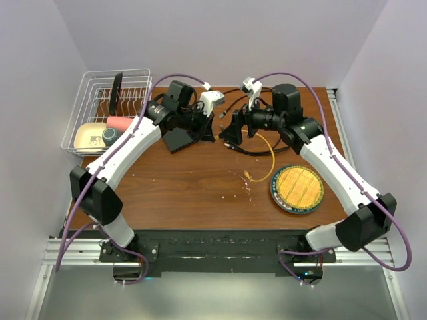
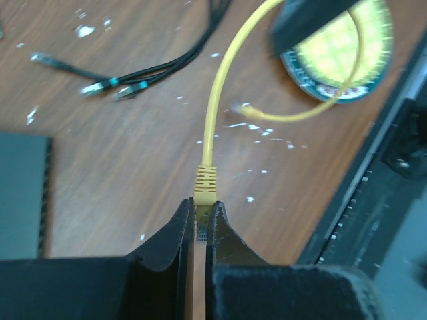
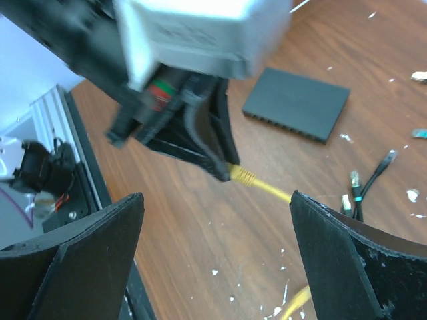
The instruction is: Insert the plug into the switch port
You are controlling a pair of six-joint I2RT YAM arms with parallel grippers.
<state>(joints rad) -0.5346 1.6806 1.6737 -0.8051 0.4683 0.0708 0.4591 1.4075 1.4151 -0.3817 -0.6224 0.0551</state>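
From above, my wrists meet at upper middle. The switch (image 1: 179, 139) lies flat on the tabletop (image 1: 200, 187) beside my left wrist, and the yellow cable (image 1: 270, 157) loops down toward the plate (image 1: 297, 189) at lower right. The plug is hidden from this view. In my left wrist view, my left jaws are pinched narrow on the plug (image 2: 204, 212) at lower centre. Its nose is buried between them and its boot and cable run up the frame. The switch (image 2: 23, 193) sits at the left edge, well apart. In my right wrist view, my right jaws stand wide and hold nothing, filling the bottom corners. The plug (image 3: 240, 175) shows at centre between them, and the switch (image 3: 297, 103) is at upper right, its socket row on the lower edge. I judge a handover is due. My right jaws should close squarely on the boot before the left lets go. That frees the nose, which I can then level with one socket and push in straight and slowly.
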